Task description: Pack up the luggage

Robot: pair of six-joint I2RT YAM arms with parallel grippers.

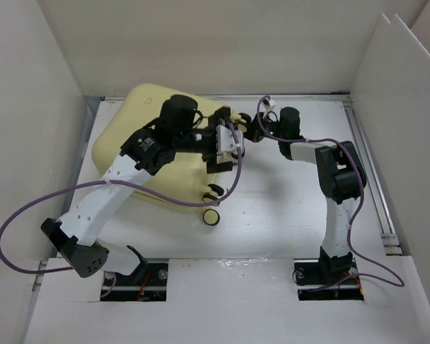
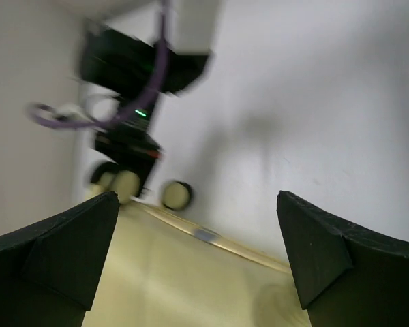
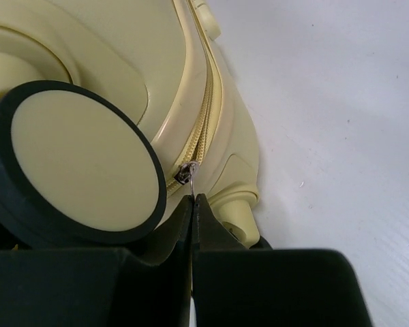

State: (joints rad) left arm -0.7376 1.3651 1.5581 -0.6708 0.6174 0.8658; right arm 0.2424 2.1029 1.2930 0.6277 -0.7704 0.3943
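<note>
Right wrist view has the right gripper (image 3: pixel 193 204) pinched fully together on the thin zipper pull (image 3: pixel 186 174), just beside the big wheel (image 3: pixel 82 160). From that wheel the zipper seam (image 3: pixel 206 109) runs straight away from the fingertips along the edge of the suitcase (image 3: pixel 116 48), so any tug should probably follow that line rather than cross it. The suitcase lies flat and closed, its pale shell spreading left of the wheel in the top view. Over the shell, near the wheel side, the left gripper (image 2: pixel 198 259) hangs wide open and holds nothing. The right arm looks better placed to work.
</note>
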